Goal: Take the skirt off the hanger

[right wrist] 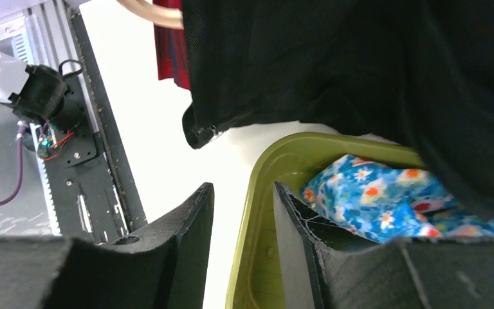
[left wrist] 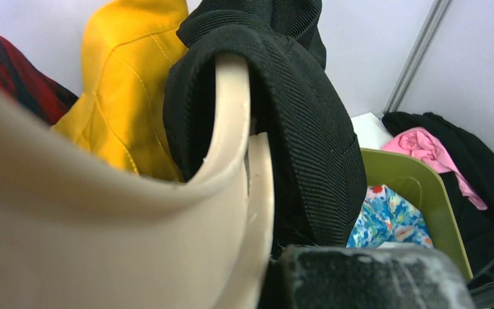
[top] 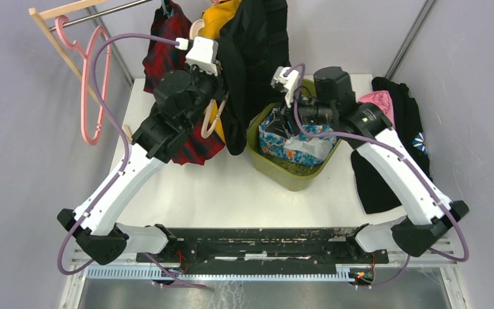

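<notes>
A black skirt (top: 252, 58) hangs over a cream hanger (top: 212, 122) at the back of the table. In the left wrist view the skirt (left wrist: 309, 129) drapes over the hanger's arm (left wrist: 231, 129). My left gripper (top: 216, 96) is shut on the hanger; one dark finger (left wrist: 366, 277) shows beside it, and the other is hidden behind it. My right gripper (right wrist: 241, 193) is open and empty. Its fingers are in the air well above the green bin (right wrist: 257, 219), just below the skirt's hem (right wrist: 360, 64).
The green bin (top: 289, 170) holds a blue floral cloth (top: 296, 141). A yellow garment (left wrist: 128, 84) and a red plaid one (top: 167, 45) hang next to the skirt. A pink hanger (top: 93, 90) hangs on the rack at left. Black and pink clothes (top: 392, 109) lie at right.
</notes>
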You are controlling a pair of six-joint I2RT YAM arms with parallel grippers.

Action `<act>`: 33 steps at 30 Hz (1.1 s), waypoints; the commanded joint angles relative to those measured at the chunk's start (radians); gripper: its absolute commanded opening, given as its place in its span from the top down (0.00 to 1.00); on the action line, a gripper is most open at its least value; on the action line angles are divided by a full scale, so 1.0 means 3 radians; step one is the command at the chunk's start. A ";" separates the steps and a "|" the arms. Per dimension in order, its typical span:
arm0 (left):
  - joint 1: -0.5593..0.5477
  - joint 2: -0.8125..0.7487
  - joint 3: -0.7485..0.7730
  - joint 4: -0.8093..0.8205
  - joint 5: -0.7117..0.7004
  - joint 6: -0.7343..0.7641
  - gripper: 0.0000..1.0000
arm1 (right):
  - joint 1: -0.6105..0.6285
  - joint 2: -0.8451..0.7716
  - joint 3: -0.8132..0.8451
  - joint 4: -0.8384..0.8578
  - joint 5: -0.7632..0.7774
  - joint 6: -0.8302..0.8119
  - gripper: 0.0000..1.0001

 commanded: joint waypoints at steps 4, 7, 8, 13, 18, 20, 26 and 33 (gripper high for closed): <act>0.0003 0.0078 0.0235 0.0206 0.0317 0.0145 0.97 | -0.0003 0.0050 0.0089 0.0749 0.0447 0.0156 0.53; 0.0004 0.0071 0.0206 0.0208 0.0330 0.0167 0.97 | 0.0024 0.0291 0.0337 0.0959 0.0463 0.0281 0.52; 0.0005 0.0066 0.0194 0.0208 0.0330 0.0177 0.97 | 0.0047 0.0357 0.0409 0.1019 0.0488 0.0298 0.52; 0.0001 0.0015 0.0113 0.0197 0.0345 0.0168 0.97 | 0.0104 0.0632 0.0691 0.1159 0.0727 0.0181 0.51; -0.0001 -0.0042 0.0035 0.0181 0.0358 0.0188 0.97 | 0.0104 0.0734 0.0985 0.1226 0.0831 0.0060 0.47; 0.0001 -0.0047 0.0009 0.0180 0.0370 0.0222 0.97 | 0.0106 0.0722 0.1045 0.1233 0.0841 -0.0003 0.43; -0.0001 -0.0040 -0.0035 0.0215 0.0397 0.0253 0.97 | 0.0107 0.0563 0.0980 0.1321 0.0786 -0.0035 0.35; 0.0001 -0.0024 -0.0062 0.0181 0.0440 0.0319 0.97 | 0.0103 0.0642 0.1096 0.1507 0.0428 0.0209 0.32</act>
